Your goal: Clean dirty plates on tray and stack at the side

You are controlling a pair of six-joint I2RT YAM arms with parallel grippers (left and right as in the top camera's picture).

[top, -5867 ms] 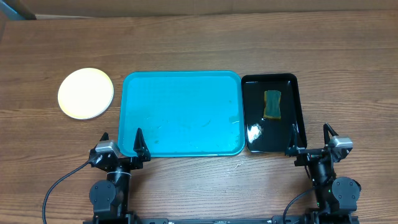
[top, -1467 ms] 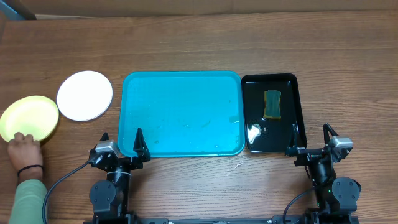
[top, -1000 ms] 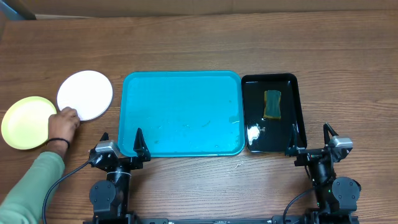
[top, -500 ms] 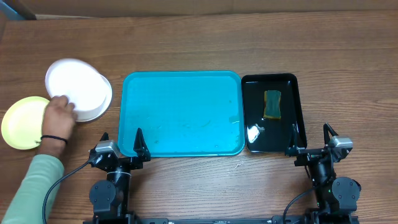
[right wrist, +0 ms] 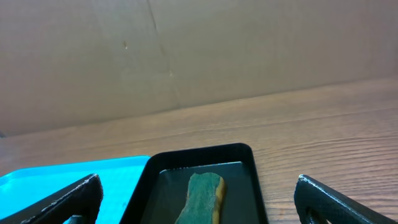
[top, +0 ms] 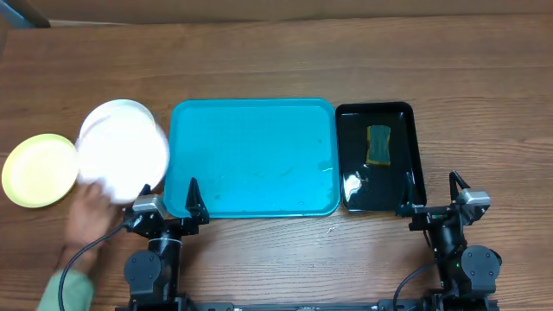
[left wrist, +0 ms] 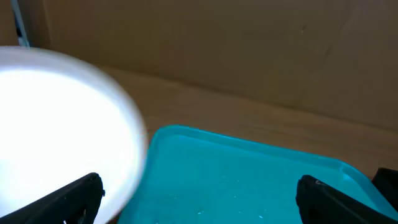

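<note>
The turquoise tray (top: pixel 251 155) lies in the middle of the table with nothing on it. A person's hand (top: pixel 86 207) holds a blurred white plate (top: pixel 123 160) raised at the tray's left edge. The rim of a second white plate (top: pixel 130 105) shows behind it. The pale yellow-green plate (top: pixel 34 170) lies at the far left. No smears can be made out. My left gripper (top: pixel 169 197) is open at the tray's near left corner. My right gripper (top: pixel 429 190) is open near the black tray. The left wrist view shows the white plate (left wrist: pixel 56 124), the tray (left wrist: pixel 249 180) and the open gripper (left wrist: pixel 199 202).
A glossy black tray (top: pixel 380 186) holding a green and yellow sponge (top: pixel 378 143) stands to the right of the turquoise tray. The right wrist view shows the sponge (right wrist: pixel 202 196), the black tray's rim (right wrist: pixel 249 152) and the open gripper (right wrist: pixel 199 202). A cardboard wall stands behind the table.
A person's hand set the yellow-green plate off to the left, then lifted a white plate and moved it toward the tray. Both arms have stayed still.
</note>
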